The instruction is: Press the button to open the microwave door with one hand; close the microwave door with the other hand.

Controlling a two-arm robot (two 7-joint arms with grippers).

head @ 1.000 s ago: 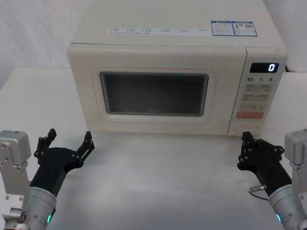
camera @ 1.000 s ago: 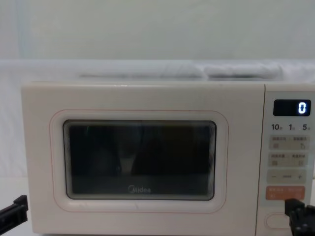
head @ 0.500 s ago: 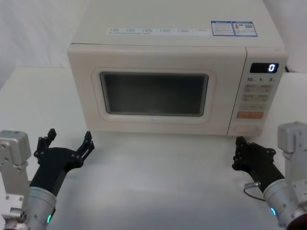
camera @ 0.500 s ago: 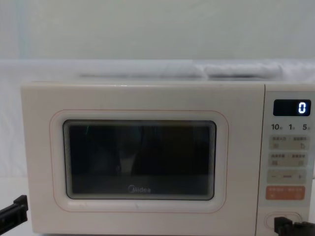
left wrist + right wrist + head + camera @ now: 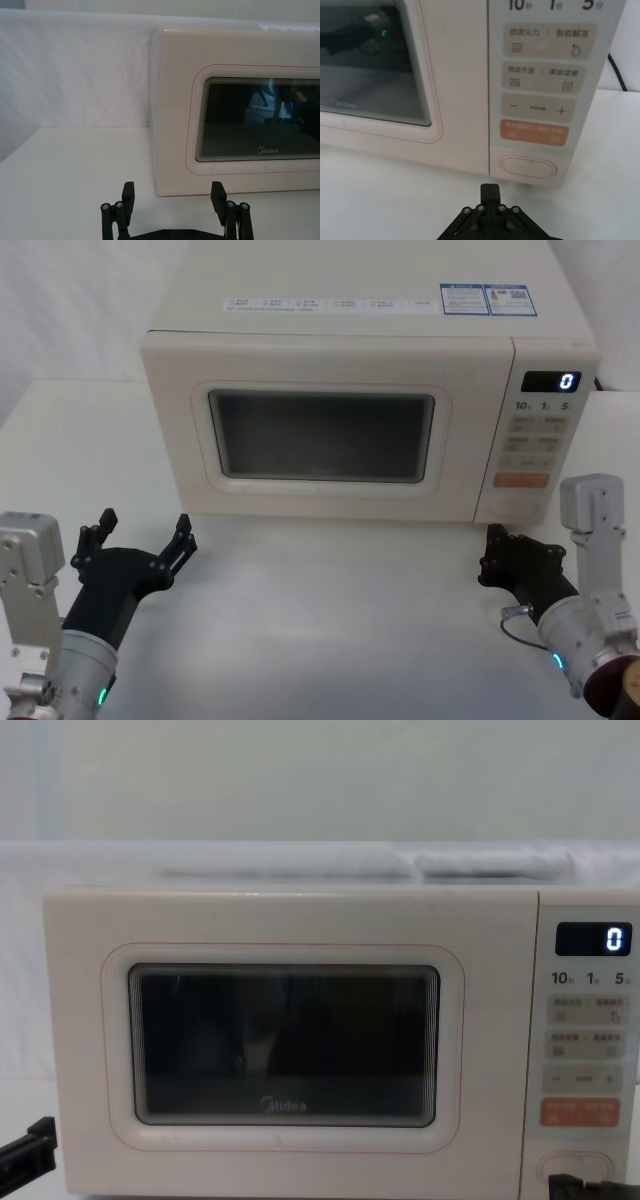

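Note:
The cream microwave [image 5: 350, 350] stands at the back of the white table, its door [image 5: 320, 490] flush and closed around the dark window. The cream oblong button [image 5: 528, 166] sits lowest on the control panel, below the orange key [image 5: 535, 132]. My right gripper [image 5: 490, 192] is shut, with its tip low over the table a short way in front of the button and apart from it; I also see this gripper [image 5: 492, 552] from the head and in the chest view [image 5: 572, 1186], beside the button [image 5: 578, 1166]. My left gripper [image 5: 144, 527] rests open near the door's left corner, nothing between its fingers [image 5: 128, 194].
A black cable [image 5: 616, 70] runs behind the microwave's right side. The display [image 5: 551, 381] reads 0. Bare white table [image 5: 330, 620] lies between the two arms and to the microwave's left [image 5: 65, 170].
My right gripper has shifted left and sunk lower, now lined up in front of the button. The left arm and the door have not moved.

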